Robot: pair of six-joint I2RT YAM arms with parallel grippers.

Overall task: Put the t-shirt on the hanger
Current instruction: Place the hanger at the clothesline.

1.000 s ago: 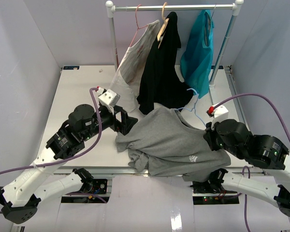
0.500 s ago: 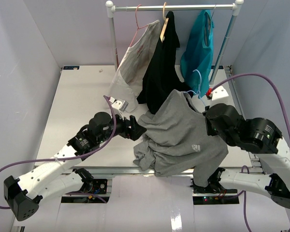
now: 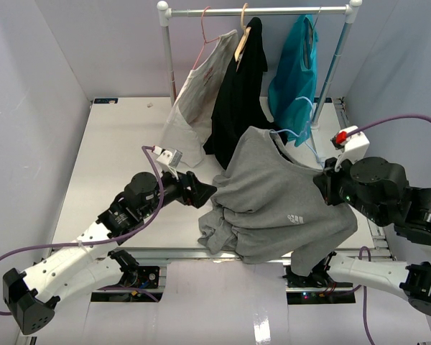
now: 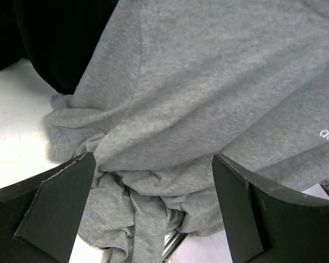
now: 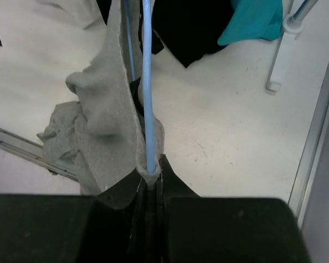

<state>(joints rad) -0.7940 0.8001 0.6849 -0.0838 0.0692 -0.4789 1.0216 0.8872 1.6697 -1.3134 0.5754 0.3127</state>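
Two grippers flanked the t-shirt (image 3: 280, 201). The right gripper (image 5: 149, 174) was clamped tight on the hanger (image 5: 148, 82), with a fold of grey cloth pinched against the wire, so shirt and hanger hung from it together above the right half of the desk (image 3: 115, 144). The left gripper (image 3: 201, 190) stood spread wide and held nothing. It pointed at the shirt's left flank, near the cloth but, as far as we could tell, not touching it.

Most of the shirt draped down from that raised shoulder. Its lower part lay bunched at the desk's near edge, with some of it spilling over. The hanger's blue hook showed beyond the collar, in front of the teal garment (image 3: 237, 100) on the rack (image 3: 258, 11) at the desk's far edge.

We judged the cotton light, soft and limp: it would sag, fold and slide rather than keep any shape. The wire looked thin and springy, and likely to twist in a grip. We could not tell whether the hanger's other arm was inside the shirt. We thought the best hold for the open gripper was the free shoulder seam or the sleeve edge, where the doubled stitching gives a firmer bite. It should take one layer there rather than the bunched heap. A hard tug might drag the cloth out of the right gripper.
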